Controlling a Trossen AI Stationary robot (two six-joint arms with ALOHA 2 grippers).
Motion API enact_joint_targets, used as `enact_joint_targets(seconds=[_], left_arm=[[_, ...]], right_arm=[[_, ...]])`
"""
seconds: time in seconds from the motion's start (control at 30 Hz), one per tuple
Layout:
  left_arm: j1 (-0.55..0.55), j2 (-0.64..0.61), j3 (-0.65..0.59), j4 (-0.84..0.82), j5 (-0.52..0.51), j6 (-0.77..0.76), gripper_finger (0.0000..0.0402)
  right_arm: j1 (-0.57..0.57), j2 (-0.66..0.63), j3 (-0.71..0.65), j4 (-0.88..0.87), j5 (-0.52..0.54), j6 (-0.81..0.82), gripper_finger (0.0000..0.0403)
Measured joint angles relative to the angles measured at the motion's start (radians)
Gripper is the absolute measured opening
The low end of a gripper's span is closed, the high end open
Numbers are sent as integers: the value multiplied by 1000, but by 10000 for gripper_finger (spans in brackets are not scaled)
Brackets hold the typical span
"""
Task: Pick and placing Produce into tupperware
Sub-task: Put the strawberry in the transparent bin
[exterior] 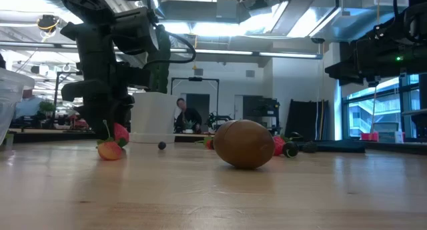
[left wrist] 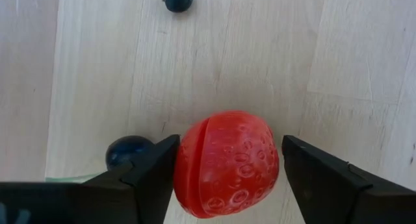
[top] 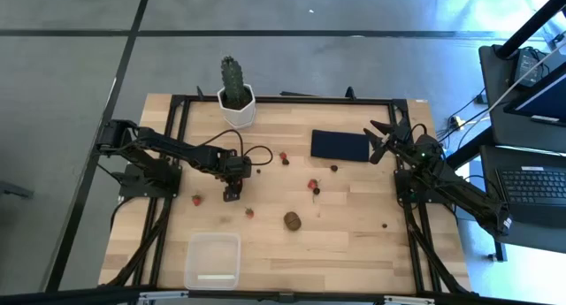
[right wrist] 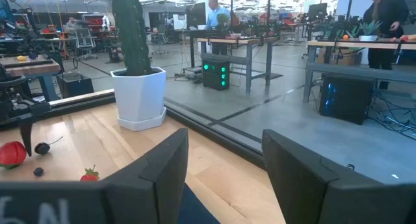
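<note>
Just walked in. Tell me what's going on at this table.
The left gripper is down on the table with its open fingers on either side of a red strawberry, one finger touching it, the other with a gap. The tupperware sits near the front edge and looks empty. A kiwi, more strawberries and small dark berries lie scattered on the wood. The right gripper waits open over the far right, by a dark navy mat.

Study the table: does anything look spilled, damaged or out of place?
Nothing looks damaged. The fruit is scattered loose across the table while the tupperware holds no fruit. The left gripper straddles a strawberry; the right gripper waits above the navy mat.
</note>
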Motion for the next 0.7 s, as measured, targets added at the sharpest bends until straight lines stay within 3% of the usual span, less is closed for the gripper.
enact_joint_targets(seconds=[0.33, 0.7], left_arm=[[0, -2, 1, 3, 0, 1, 198], [0, -2, 2, 2, 0, 2, 201]], right_arm=[[0, 0, 0, 0, 0, 0, 198], [0, 0, 0, 0, 0, 0, 198]])
